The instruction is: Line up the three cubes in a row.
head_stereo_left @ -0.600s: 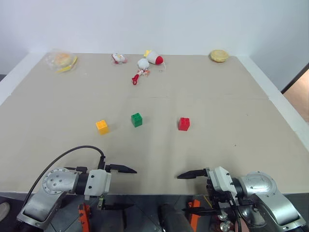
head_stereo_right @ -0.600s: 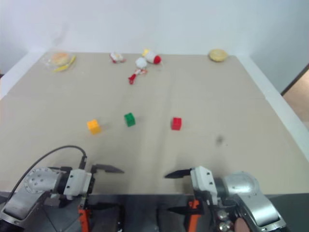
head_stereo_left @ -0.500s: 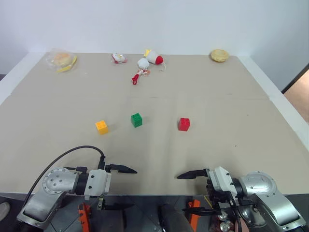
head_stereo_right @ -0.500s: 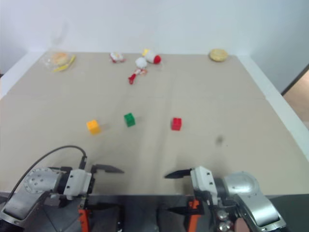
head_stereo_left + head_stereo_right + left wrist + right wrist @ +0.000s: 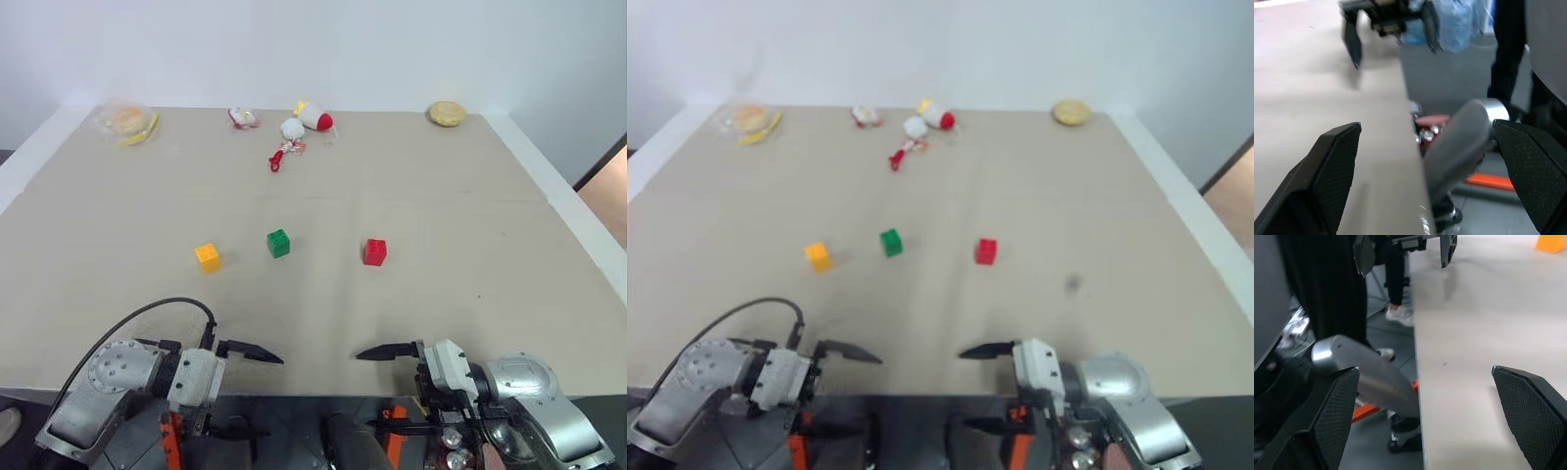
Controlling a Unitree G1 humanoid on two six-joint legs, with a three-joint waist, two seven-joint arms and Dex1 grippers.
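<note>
Three small studded cubes sit apart on the tan table (image 5: 470, 294) in a loose line across its middle: yellow-orange cube (image 5: 207, 257) on the left, green cube (image 5: 278, 243) in the middle and slightly farther back, red cube (image 5: 373, 252) on the right. My left gripper (image 5: 261, 393) hovers at the table's front edge, open and empty, pointing right. Facing it, my right gripper (image 5: 364, 390) is open and empty too. Both are well short of the cubes. The right wrist view catches the yellow-orange cube (image 5: 1552, 242) and the left gripper (image 5: 1406, 246).
At the far edge lie white-and-red plush toys (image 5: 304, 122), a small one (image 5: 242, 118), a bagged food item (image 5: 127, 122) and a round yellowish food item (image 5: 447, 114). A person's legs and shoe (image 5: 1399, 313) stand beside the table.
My left gripper has sunk a little at the table's front edge. The right gripper and the cubes are where they were.
</note>
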